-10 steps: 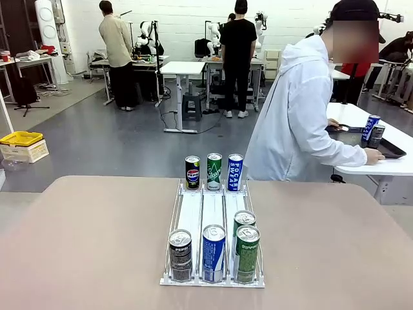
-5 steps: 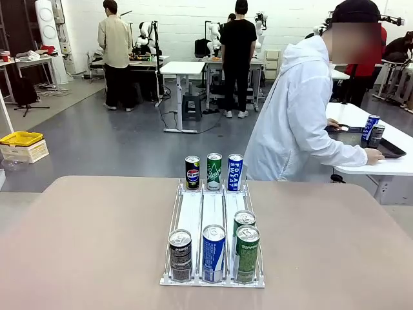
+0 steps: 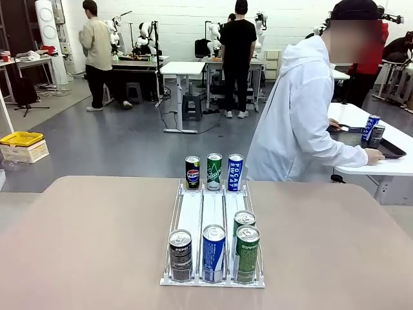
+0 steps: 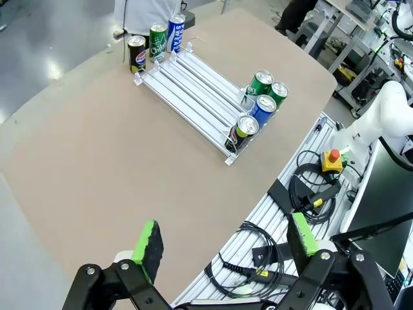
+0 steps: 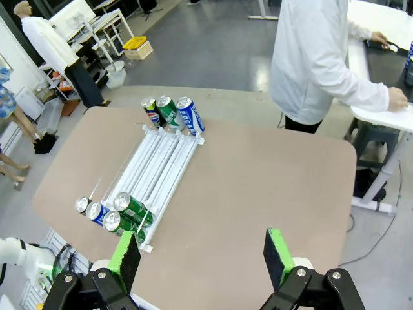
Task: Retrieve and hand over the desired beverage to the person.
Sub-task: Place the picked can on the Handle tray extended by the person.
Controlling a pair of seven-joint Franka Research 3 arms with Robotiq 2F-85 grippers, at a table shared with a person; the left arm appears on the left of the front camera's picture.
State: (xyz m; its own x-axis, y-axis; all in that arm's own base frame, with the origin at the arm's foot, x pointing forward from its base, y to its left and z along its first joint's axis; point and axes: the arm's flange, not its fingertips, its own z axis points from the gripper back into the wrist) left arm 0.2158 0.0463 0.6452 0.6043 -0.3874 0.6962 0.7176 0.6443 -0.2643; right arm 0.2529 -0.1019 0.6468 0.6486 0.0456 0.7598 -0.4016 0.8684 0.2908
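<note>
Broadly, the beige surface [image 3: 90, 245] carries a white three-lane can rack [image 3: 213, 216] near its middle, and everything else sits relative to that rack. Beyond the rack's far end, off the surface, the person [image 3: 300, 116] in a white hooded jacket stands turned to the side, one hand [image 3: 373, 155] resting on a neighbouring white table [image 3: 387, 169] where a dark tray [image 3: 387, 150] and two more cans [image 3: 372, 130] stand. At the rack's far end three cans stand upright in a row, touching or nearly so: a black Pepsi can [image 3: 192, 172], a green Chilsung can [image 3: 214, 171] and a blue Pocari Sweat can [image 3: 235, 172]. At the rack's near end, one can fills the front of each lane: a dark Pepsi can [image 3: 181, 256], a blue can [image 3: 213, 253] and a green can [image 3: 247, 254], with a second green can [image 3: 244, 221] directly behind that one in the same lane. The left gripper [image 4: 226, 248] hangs high above the surface's edge, well away from the rack, its green-padded fingers spread wide with nothing between them. The right gripper [image 5: 199, 258] likewise hovers above the surface, well clear of the rack, its fingers apart and empty.
</note>
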